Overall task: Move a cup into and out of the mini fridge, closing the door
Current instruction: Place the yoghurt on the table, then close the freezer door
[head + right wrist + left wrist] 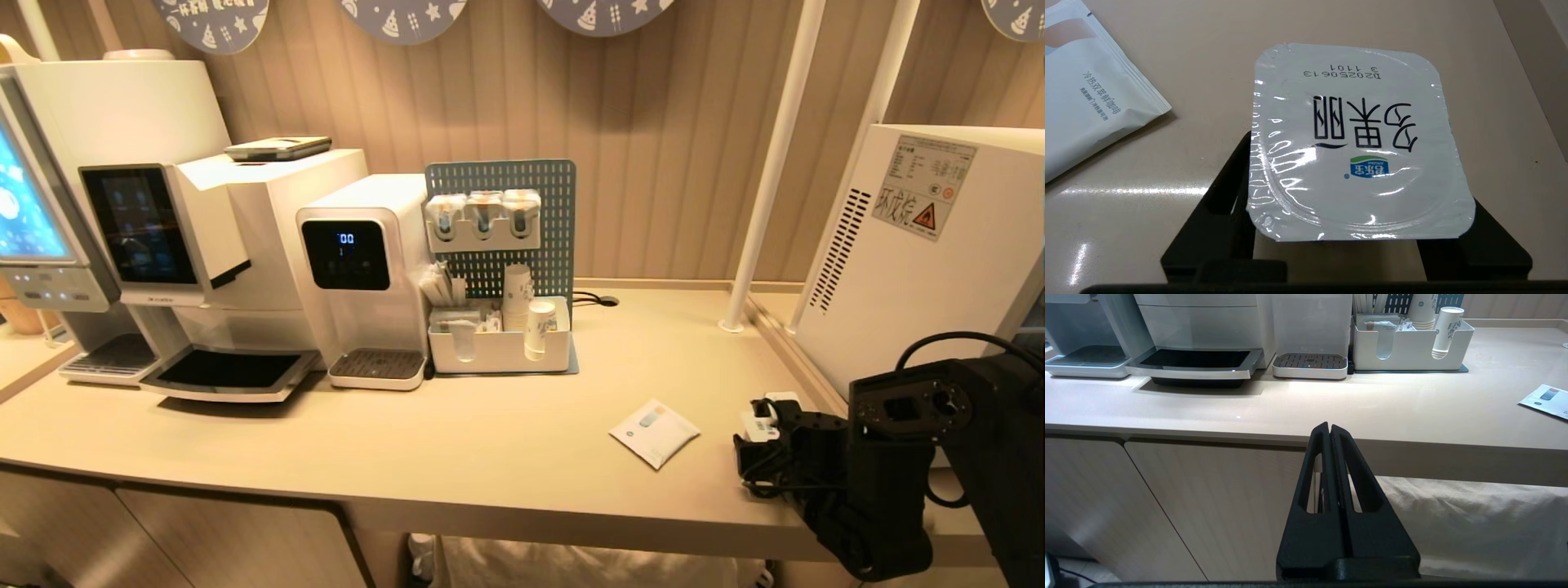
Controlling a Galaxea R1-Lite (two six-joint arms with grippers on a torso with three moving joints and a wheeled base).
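The cup (1351,134), a squat white tub with a flat printed foil lid, stands on the beige counter (1167,36). My right gripper (1351,141) is open around it, one black finger (1229,171) outside each side of the lid; the lid hides the fingertips and any contact. In the head view my right gripper (759,445) is low over the counter's right end, just in front of the mini fridge (922,245), which shows only its white vented side. The door is out of view. My left gripper (1329,426) is shut and empty, parked below the counter edge.
A white sachet (653,433) lies on the counter just left of the cup. Coffee machines (204,245), a water dispenser (363,278) and a white organiser (498,347) holding paper cups line the back wall. A white post (767,180) stands beside the fridge.
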